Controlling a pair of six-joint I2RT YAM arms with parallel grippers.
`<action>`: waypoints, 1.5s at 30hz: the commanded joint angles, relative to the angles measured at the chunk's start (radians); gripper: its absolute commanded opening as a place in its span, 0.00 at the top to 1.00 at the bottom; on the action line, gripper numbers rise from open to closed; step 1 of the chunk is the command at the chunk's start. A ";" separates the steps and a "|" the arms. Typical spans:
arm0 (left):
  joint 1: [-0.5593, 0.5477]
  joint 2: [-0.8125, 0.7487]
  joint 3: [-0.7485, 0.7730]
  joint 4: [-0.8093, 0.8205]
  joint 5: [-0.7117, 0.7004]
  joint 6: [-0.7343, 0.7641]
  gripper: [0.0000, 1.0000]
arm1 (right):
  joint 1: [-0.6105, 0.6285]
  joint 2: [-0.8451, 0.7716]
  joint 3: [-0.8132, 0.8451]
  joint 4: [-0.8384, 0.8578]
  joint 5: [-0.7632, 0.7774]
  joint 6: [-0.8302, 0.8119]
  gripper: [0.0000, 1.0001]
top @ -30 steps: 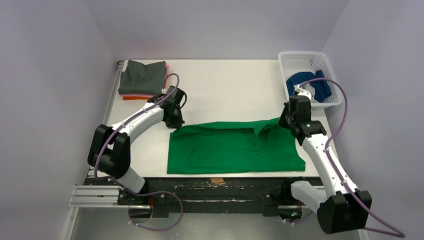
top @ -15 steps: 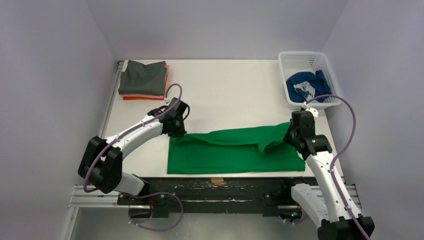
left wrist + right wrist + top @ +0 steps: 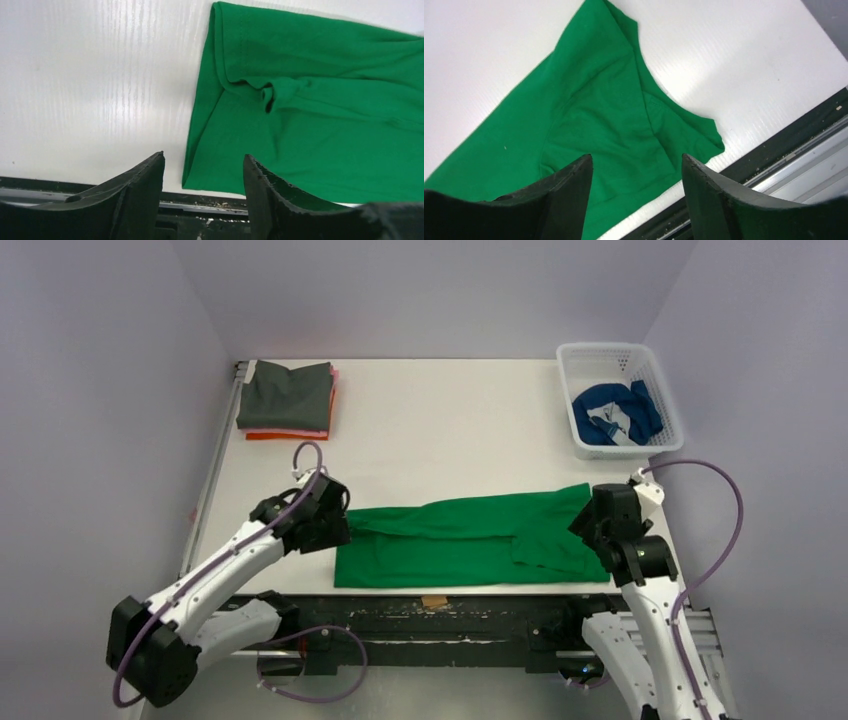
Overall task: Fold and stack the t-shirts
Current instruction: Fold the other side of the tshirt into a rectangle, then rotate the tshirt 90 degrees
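Note:
A bright green t-shirt (image 3: 465,540) lies folded lengthwise along the table's near edge, its far half laid over the near half. My left gripper (image 3: 335,530) hovers at its left end, open, nothing between the fingers (image 3: 202,160). At the shirt's right end my right gripper (image 3: 590,525) is open and empty too (image 3: 636,160). The green shirt fills the left wrist view's right side (image 3: 320,115) and the right wrist view's middle (image 3: 594,120). A folded stack sits at the far left: dark grey shirt (image 3: 288,395) on pink and orange ones (image 3: 275,435). A blue shirt (image 3: 610,412) lies crumpled in the basket.
A white lattice basket (image 3: 598,356) stands at the far right corner. The table's near edge borders a black rail (image 3: 430,608) with a small tan tag (image 3: 433,601). Purple cables loop off both arms.
Both grippers carried the green shirt's far edge toward the near edge, laid it over the lower half, then opened and released it. Both arms have drawn back toward their bases.

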 commanded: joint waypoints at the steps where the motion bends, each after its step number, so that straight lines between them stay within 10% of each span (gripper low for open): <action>1: -0.007 -0.172 0.016 -0.060 -0.025 -0.022 0.26 | -0.002 -0.085 0.024 0.025 0.059 0.019 0.33; 3: -0.006 -0.204 0.029 0.015 0.038 0.023 0.01 | -0.003 -0.097 0.001 0.095 -0.022 -0.015 0.29; 16: -0.007 0.306 0.281 0.328 0.359 0.092 0.00 | -0.002 0.179 -0.155 0.524 -0.423 -0.070 0.23; 31: -0.007 0.308 -0.176 0.389 0.350 0.023 0.00 | -0.004 0.525 -0.194 0.682 -0.350 0.060 0.21; 38: -0.012 0.267 -0.190 0.367 0.419 0.008 0.00 | -0.002 0.904 -0.023 0.824 -0.472 0.043 0.24; 45: -0.093 0.205 -0.252 0.403 0.512 -0.043 0.00 | 0.018 1.371 0.481 0.790 -0.670 0.008 0.30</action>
